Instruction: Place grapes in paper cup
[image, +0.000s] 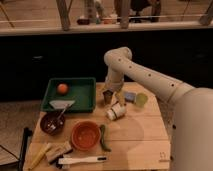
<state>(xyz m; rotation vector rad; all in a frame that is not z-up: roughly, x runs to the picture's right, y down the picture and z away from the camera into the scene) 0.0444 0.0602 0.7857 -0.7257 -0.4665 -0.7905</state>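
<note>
The grapes (107, 96) show as a small dark reddish-brown clump on the wooden table (135, 132), just right of the green tray. My gripper (117, 97) hangs down from the white arm right beside the grapes, on their right side, well above the table. I cannot tell whether it touches or holds them. A white paper cup (115, 111) lies on its side just in front of the gripper and the grapes.
The green tray (80, 97) holds a round orange fruit (62, 88). A blue object (130, 96) and a yellow-green cup (141, 99) sit right of the gripper. In front are a dark bowl with a spoon (52, 122), an orange bowl (86, 135), a green pepper (104, 138) and a white-handled brush (82, 160).
</note>
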